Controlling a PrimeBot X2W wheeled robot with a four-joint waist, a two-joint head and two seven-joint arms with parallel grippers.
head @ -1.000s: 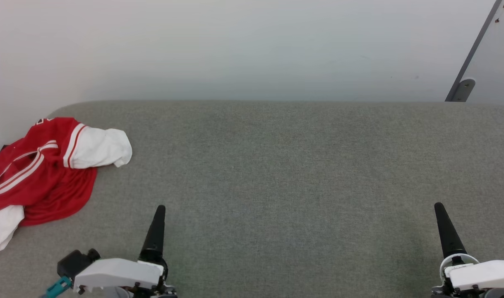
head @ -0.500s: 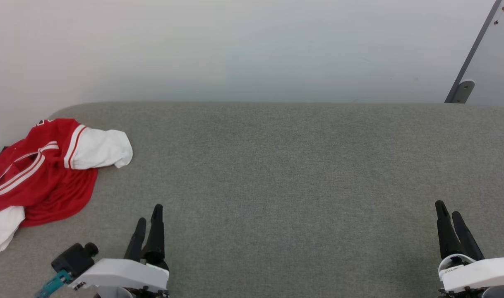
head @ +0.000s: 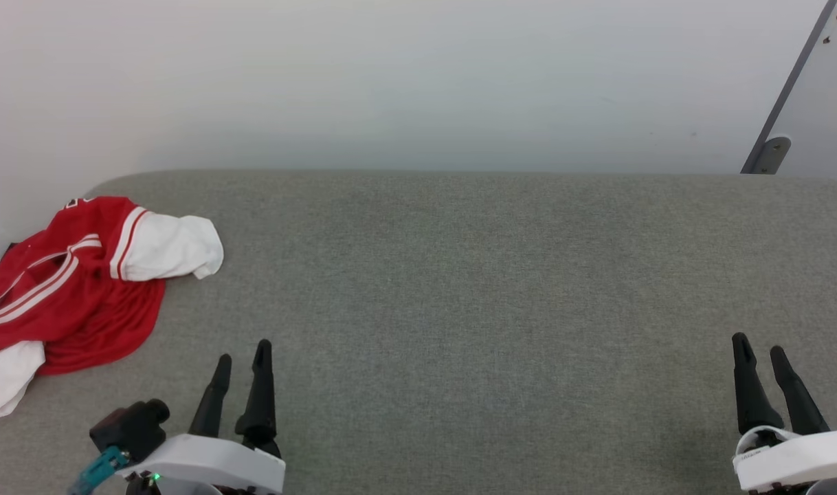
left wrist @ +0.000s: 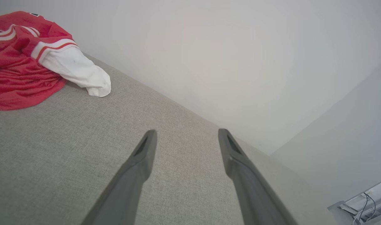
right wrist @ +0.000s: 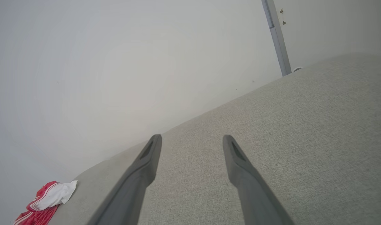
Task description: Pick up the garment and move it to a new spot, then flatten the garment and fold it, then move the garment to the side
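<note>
The garment [head: 68, 289], a red jersey with white sleeves and red-and-white striped trim, lies crumpled at the far left of the grey fabric surface [head: 460, 275]. The left wrist view has the garment [left wrist: 27, 62] at its upper left, and the right wrist view has the garment [right wrist: 46, 200] small at its lower left. My left gripper [head: 241, 352] hovers open at the lower left, a short way right of the jersey and apart from it. My right gripper [head: 759, 344] stands open at the lower right, far from the cloth. Both hold nothing.
A pale wall runs along the back edge of the grey surface. A grey metal post [head: 783, 96] with a bracket stands at the back right corner. The jersey lies close to the surface's left edge.
Both grippers have turned about their wrists, so that two fingers of each now show side by side instead of one. The jersey has not moved.
</note>
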